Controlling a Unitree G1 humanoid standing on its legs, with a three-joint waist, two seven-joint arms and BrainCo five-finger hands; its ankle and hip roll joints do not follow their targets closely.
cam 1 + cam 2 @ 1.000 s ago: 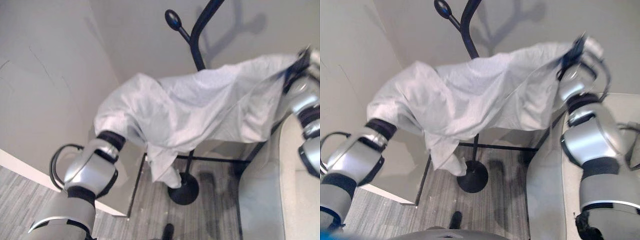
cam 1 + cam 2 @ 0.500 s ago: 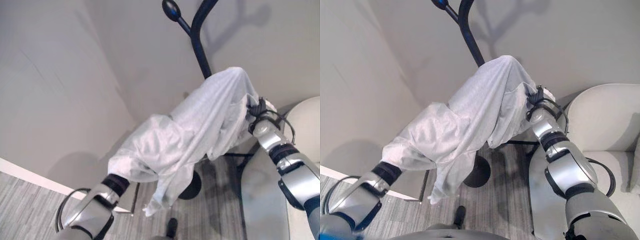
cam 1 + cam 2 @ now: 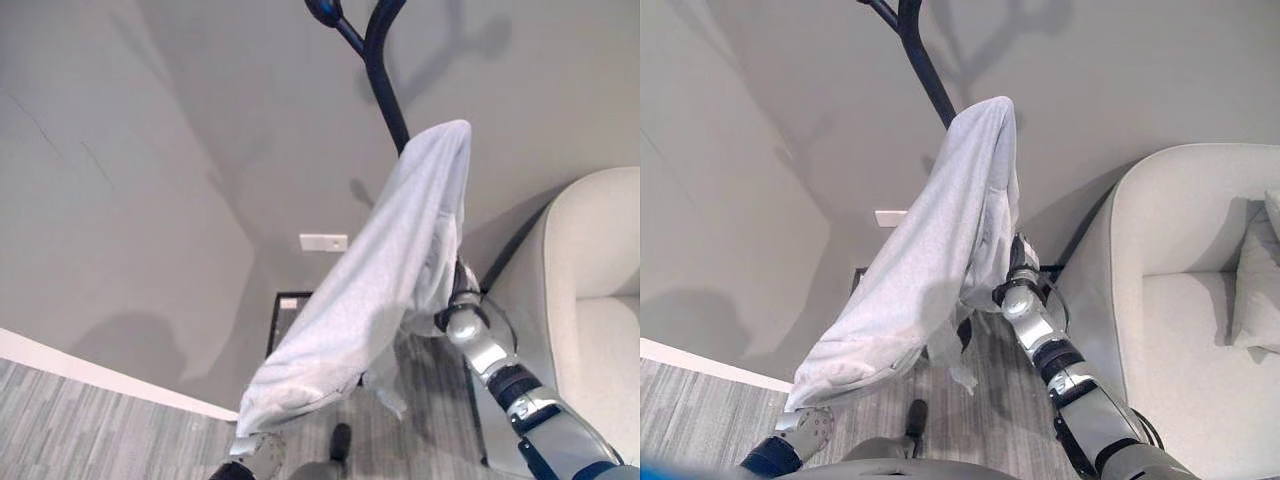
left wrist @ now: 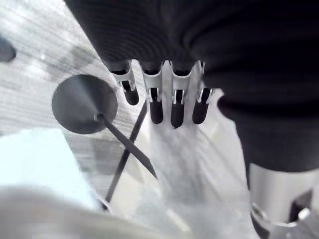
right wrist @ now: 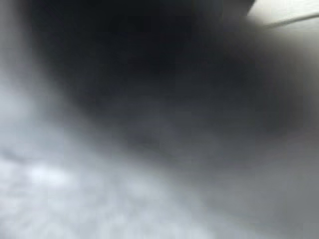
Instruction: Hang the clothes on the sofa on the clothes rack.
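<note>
Right hand (image 3: 1018, 262) is buried under the white garment (image 3: 940, 250); just the wrist pokes out below the cloth in the eye views, so can't tell what its fingers are doing. Right wrist view is a dark blur over pale cloth, nothing readable there.

Left hand (image 4: 164, 99): left wrist view has the fingers (image 4: 155, 107) hanging straight and relaxed in a row, not closed on anything. White cloth lies past the fingertips, can't tell if they touch it. In the eye views that hand is cut off at the bottom edge right under the garment's lower end.

Garment is draped high over the dark clothes rack (image 3: 385, 80), peak of the cloth against the pole. From there it slopes down to the robot's left, lower end bunched by the bottom edge. Whether it's actually caught on a hook or only propped from below: hidden by the cloth.

Rack's top arms are cut off at the upper edge. Its round base (image 4: 83, 103) and lower pole show in the left wrist view, standing on the grey striped floor (image 3: 80, 430).

Room: sofa (image 3: 1200, 300) just beside the rack on the right, wall close behind, open floor to the left.

Small white wall plate (image 3: 323, 242) behind the garment, no legible print.
</note>
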